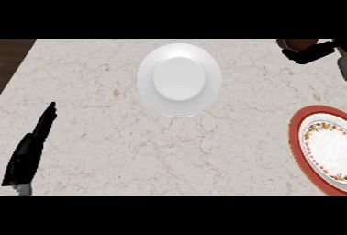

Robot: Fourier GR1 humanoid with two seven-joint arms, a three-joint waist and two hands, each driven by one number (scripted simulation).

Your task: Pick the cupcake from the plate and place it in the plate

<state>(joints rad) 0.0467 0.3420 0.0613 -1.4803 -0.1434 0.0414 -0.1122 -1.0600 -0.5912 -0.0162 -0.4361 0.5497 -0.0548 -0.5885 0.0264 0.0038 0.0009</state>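
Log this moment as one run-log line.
right hand: top right, curled round brown item, likely cupcake | left hand: open, resting lower left | white plate: bare | red-rimmed plate: bare

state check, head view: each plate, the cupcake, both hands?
white plate: bare, on the counter, top centre.
red-rimmed plate: bare where visible, cut off by the right edge.
cupcake: off both plates, held at the top right corner.
right hand: curled round the cupcake.
left hand: open, fingers straight, resting at lower left.
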